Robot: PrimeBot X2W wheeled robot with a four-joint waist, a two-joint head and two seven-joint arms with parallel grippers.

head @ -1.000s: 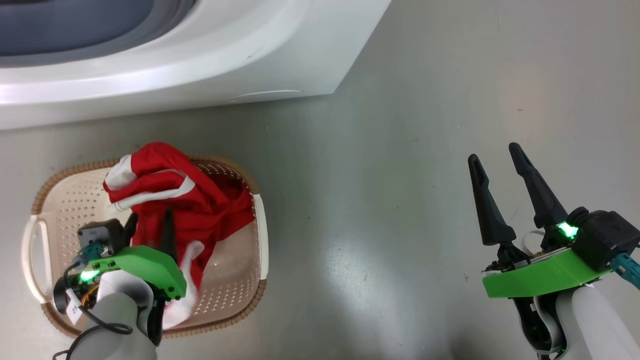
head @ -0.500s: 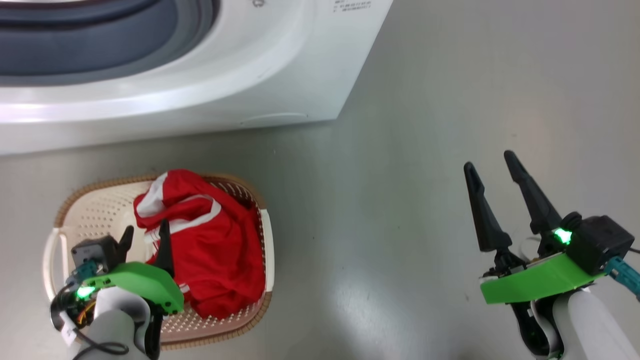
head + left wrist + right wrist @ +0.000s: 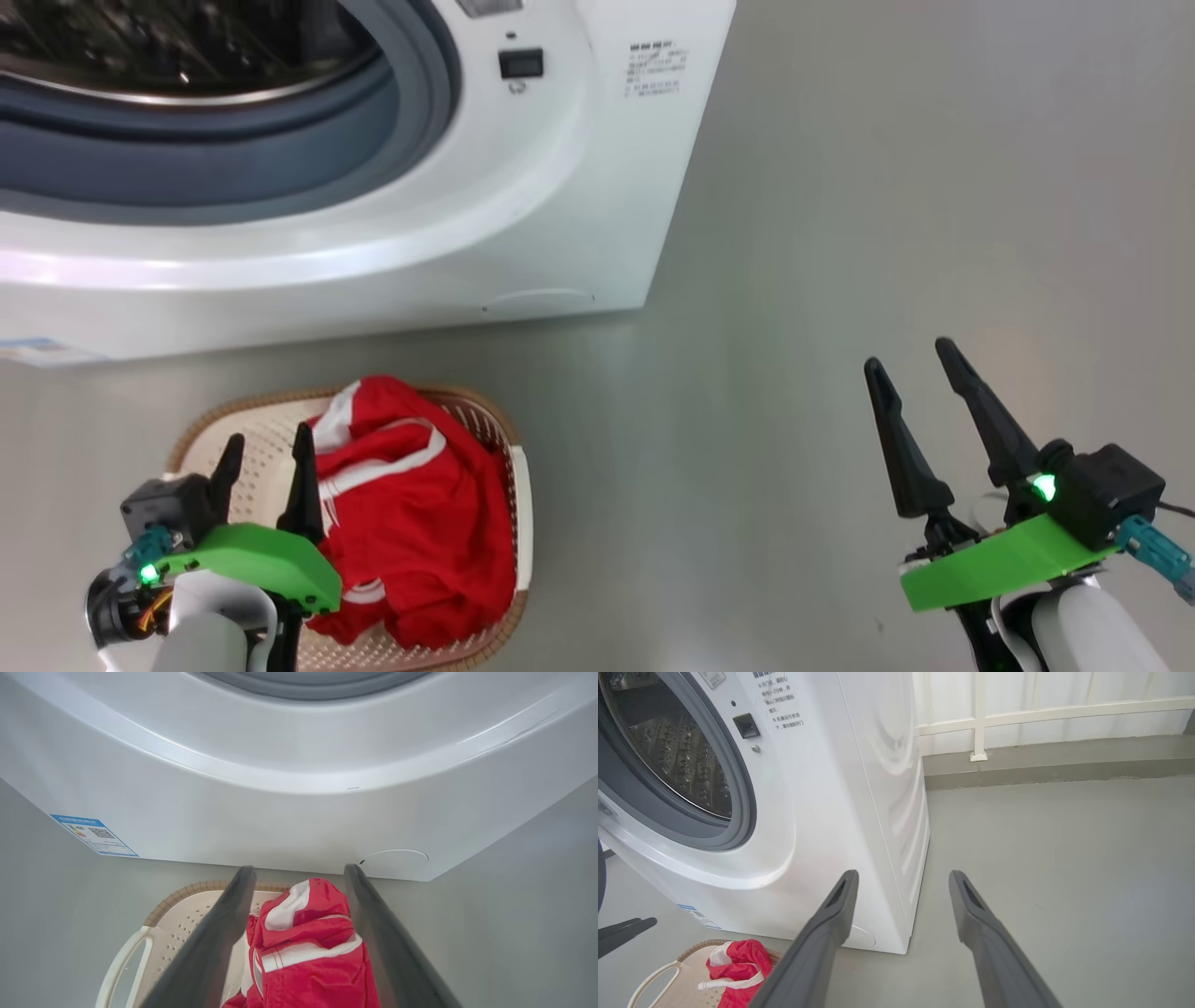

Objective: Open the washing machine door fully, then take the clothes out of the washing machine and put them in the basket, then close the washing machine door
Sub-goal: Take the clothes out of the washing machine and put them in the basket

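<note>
A: Where are the clothes?
B: The clothes lie heaped in the basket, just right of the left gripper. In its wrist view the red heap shows between the two fingers.
A: Is it gripping them?
B: No. Its fingers are spread with nothing pinched. Whether the right one touches the fabric, I cannot tell.
A: And the basket?
B: On the floor, below that gripper, near the washer ahead of it. The heap fills the half nearer the right gripper; the other half shows perforated bottom.
A: The washer itself?
B: Its mouth is uncovered: gasket and steel drum show beyond the left fingertips. The round flap sits low on the front, ahead and right of them.
A: The right gripper?
B: The right gripper hangs over the floor, well apart from the basket, fingers spread and holding nothing, the washer's corner ahead to its left.
</note>
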